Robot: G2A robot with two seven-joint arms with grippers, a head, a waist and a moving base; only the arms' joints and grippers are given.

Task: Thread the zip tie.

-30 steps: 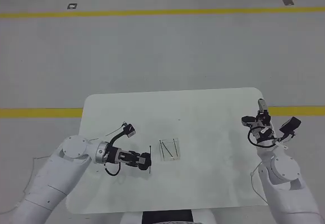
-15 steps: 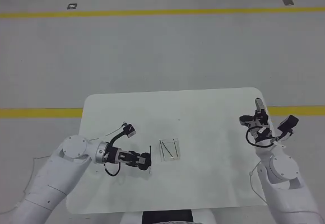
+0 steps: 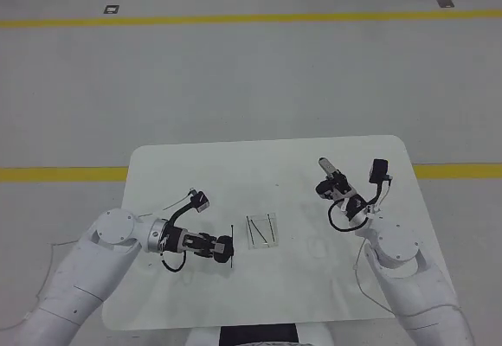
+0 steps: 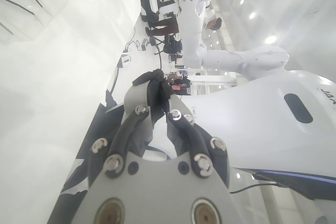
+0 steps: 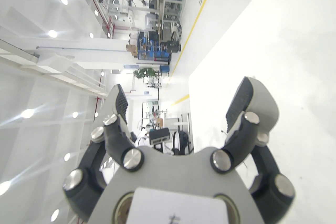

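while the left hand [image 3: 222,249] sits well above the desk [image 3: 190,169] in its left half, nearer the near edge than the far one, its fingers are clenched on a thin black zip tie [image 3: 232,246], which from above shows as a straight strip crossing the fingertips, running roughly from the far edge toward the near edge. in the left wrist view the two fingers are pressed together at the tips with something black pinched between them, and i cannot tell the tie's head from its tail there. just beside the held tie, toward the middle of the desk and apart from it, lies a clear tray [image 3: 262,231] with a few spare ties [image 3: 255,230] inside, lying at slants. the right hand [image 3: 329,171] hangs above the right half of the desk, closer to the far edge, well apart from tray and tie; its wrist view shows it released, fingers [image 5: 237,101] spread wide
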